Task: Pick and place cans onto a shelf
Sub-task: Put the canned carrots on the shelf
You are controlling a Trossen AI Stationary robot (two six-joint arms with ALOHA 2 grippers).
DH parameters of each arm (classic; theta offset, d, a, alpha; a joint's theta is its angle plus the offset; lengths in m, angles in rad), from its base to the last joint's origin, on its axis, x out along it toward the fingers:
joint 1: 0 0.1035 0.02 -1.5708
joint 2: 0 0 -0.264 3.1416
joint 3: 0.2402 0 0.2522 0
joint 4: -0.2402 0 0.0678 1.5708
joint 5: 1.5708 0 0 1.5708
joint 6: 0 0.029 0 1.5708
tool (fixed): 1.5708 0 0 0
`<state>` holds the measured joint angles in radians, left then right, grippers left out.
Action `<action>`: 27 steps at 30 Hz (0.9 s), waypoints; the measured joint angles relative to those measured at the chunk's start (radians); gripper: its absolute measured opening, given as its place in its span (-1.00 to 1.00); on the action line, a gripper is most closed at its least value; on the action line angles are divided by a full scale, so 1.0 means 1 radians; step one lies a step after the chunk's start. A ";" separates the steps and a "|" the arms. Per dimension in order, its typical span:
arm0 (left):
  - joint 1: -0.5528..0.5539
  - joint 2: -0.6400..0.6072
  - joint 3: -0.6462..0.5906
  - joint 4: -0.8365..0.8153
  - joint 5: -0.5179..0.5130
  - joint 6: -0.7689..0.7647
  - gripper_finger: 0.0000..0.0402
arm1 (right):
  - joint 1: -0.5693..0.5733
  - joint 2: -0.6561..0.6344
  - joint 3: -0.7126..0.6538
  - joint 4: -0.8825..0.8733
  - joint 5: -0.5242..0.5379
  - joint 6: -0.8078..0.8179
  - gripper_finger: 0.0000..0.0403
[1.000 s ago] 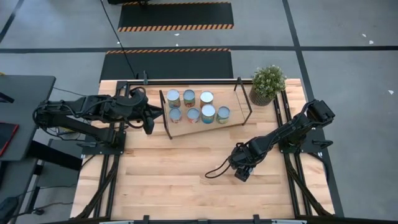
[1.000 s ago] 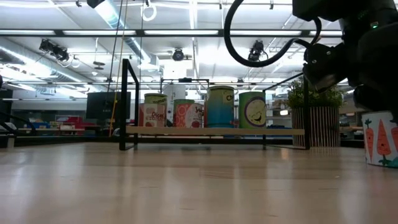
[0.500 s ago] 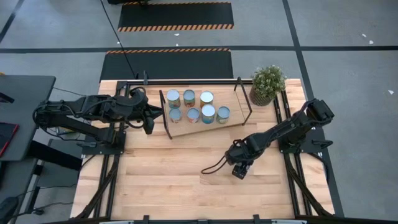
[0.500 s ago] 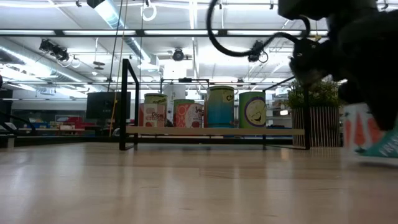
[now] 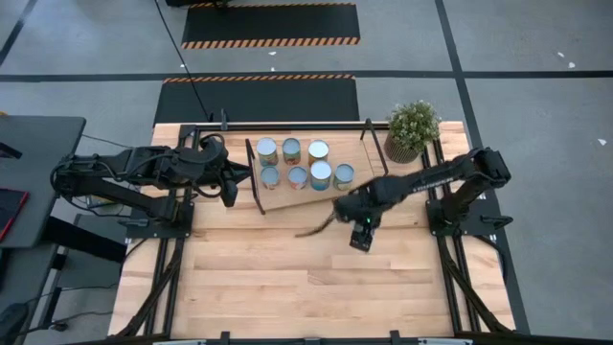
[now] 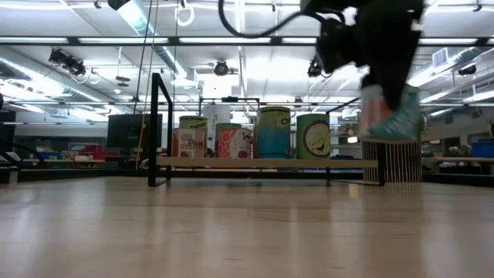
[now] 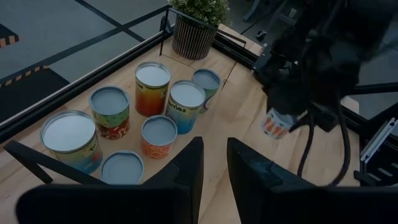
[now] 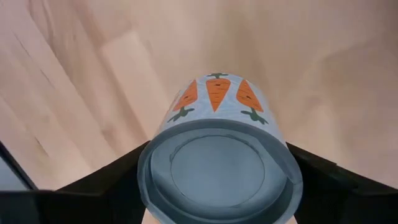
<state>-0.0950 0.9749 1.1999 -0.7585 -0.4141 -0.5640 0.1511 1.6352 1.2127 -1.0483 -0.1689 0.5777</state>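
1. Right now the right gripper [image 5: 361, 233] hangs above the table [image 5: 268, 287], just in front of the shelf [image 5: 364, 188] and toward its right end.
2. Its jaws are closed on a carrot can [image 8: 219, 168], a pale tin with orange carrots printed on the label; the right wrist view shows a dark finger [image 8: 323, 183] pressed on each side of it, the jaws standing about a can's width apart.
3. In the low view the carrot can [image 6: 386, 116] is clear of the tabletop, tilted, and held higher than the shelf board, beside the green can [image 6: 312, 137] at the row's right end.
4. The left wrist view shows the same tin [image 7: 277, 122] under the dark right arm, apart from the cans on the shelf.
5. Seven cans [image 5: 298, 176] stand upright on the slanted light-wood shelf in two rows: three behind, four in front.
6. The tops are silvery or pale blue-grey, and the labels seen in the left wrist view are orange-red, blue and green.
7. The left gripper [image 5: 230, 189] waits at the left end of the shelf, just outside the black rod frame [image 5: 255, 177].
8. Its own fingers [image 7: 186, 174] are nearly shut with only a narrow gap between them, and nothing is held there.
9. A potted plant [image 5: 412, 129] stands at the far right corner of the table, just beyond the shelf's right frame.
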 joint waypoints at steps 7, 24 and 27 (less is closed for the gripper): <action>0.000 0.000 0.000 0.000 0.000 0.000 -0.61 | -0.150 0.000 0.209 -0.135 0.080 -0.230 0.55; 0.010 0.000 0.000 0.186 0.000 -0.079 -0.61 | -0.495 0.000 0.378 -0.148 0.099 -0.532 0.56; 0.015 0.000 0.000 0.215 -0.001 -0.059 -0.61 | -0.540 0.000 0.378 -0.148 0.097 -0.566 0.56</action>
<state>-0.0795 0.9749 1.1999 -0.5433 -0.4154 -0.6230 -0.3889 1.6352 1.5909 -1.1965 -0.0718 0.0113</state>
